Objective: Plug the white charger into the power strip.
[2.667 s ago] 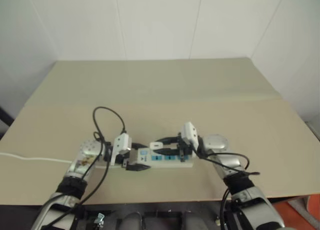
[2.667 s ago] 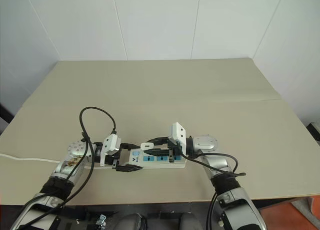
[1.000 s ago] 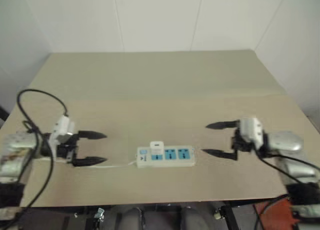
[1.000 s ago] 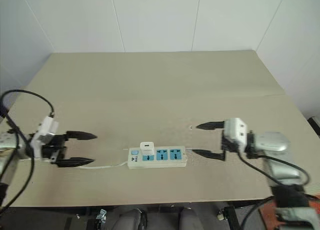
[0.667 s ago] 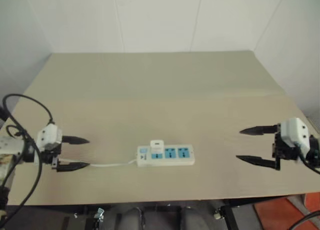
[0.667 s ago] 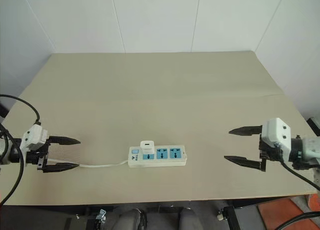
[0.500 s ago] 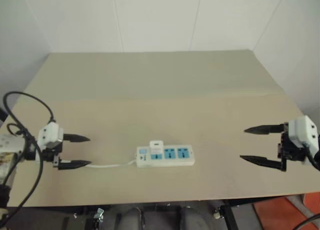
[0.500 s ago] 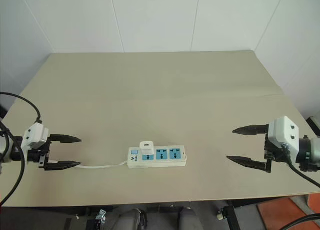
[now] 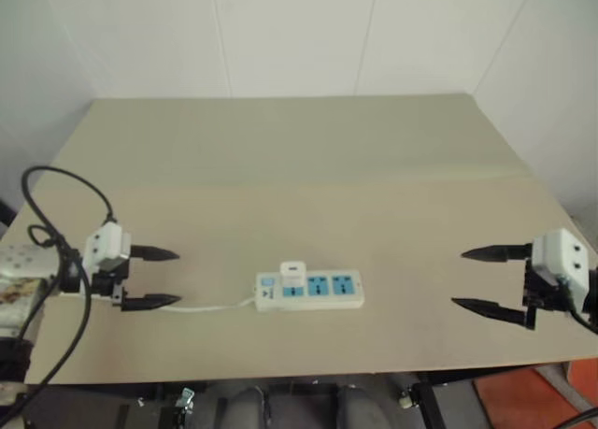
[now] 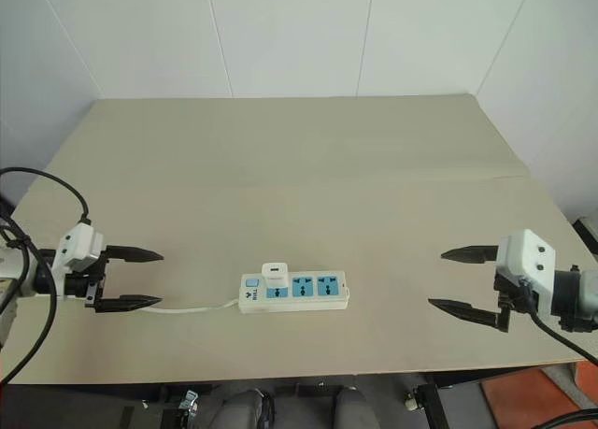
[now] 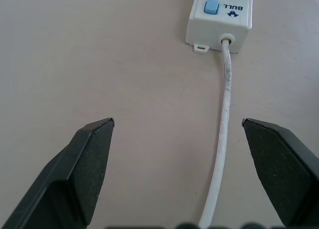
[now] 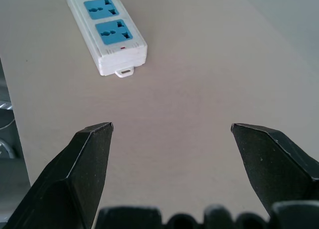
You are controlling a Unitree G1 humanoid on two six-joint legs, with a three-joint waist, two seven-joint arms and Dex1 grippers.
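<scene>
The power strip [image 10: 295, 293] lies near the table's front edge, its thin white cord [image 10: 192, 307] running off to the left. The white charger [image 10: 274, 276] stands plugged into its leftmost socket, beside the switch end; two blue sockets to its right are bare. My left gripper [image 10: 140, 278] hovers open far to the left of the strip, fingers pointing at it, the cord passing under them [image 11: 223, 139]. My right gripper [image 10: 462, 281] is open well to the right of the strip, holding nothing. The right wrist view shows the strip's far end [image 12: 113, 39].
The beige table [image 10: 308, 177] stretches wide behind the strip, with white walls beyond it. Its front edge runs close below the strip and both grippers. A black cable [image 10: 42, 191] loops above my left arm.
Both grippers have drawn away from the strip, outward to the sides, leaving the charger standing in its socket. In the last second the right one shifted slightly toward the table's front edge; the left one came back slightly toward the strip.
</scene>
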